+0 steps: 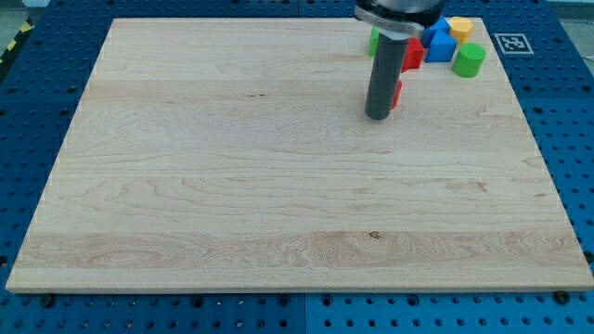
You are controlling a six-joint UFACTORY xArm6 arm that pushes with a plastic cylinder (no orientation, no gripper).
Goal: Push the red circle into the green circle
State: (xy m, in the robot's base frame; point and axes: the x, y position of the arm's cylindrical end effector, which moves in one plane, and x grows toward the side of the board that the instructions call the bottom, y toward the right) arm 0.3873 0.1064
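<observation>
My tip (378, 117) rests on the wooden board (232, 186) near the view's top right. A red block (397, 93), mostly hidden behind the rod, touches the rod's right side; its shape cannot be made out. The green circle (469, 60) stands up and to the right of it, at the right end of a cluster of blocks. A second red block (414, 54) lies between the rod and the cluster, partly hidden.
The cluster at the view's top right also holds a blue block (438, 43), a yellow block (458, 26) and a green block (373, 42) peeking out left of the rod. The board's right edge (538, 148) is close.
</observation>
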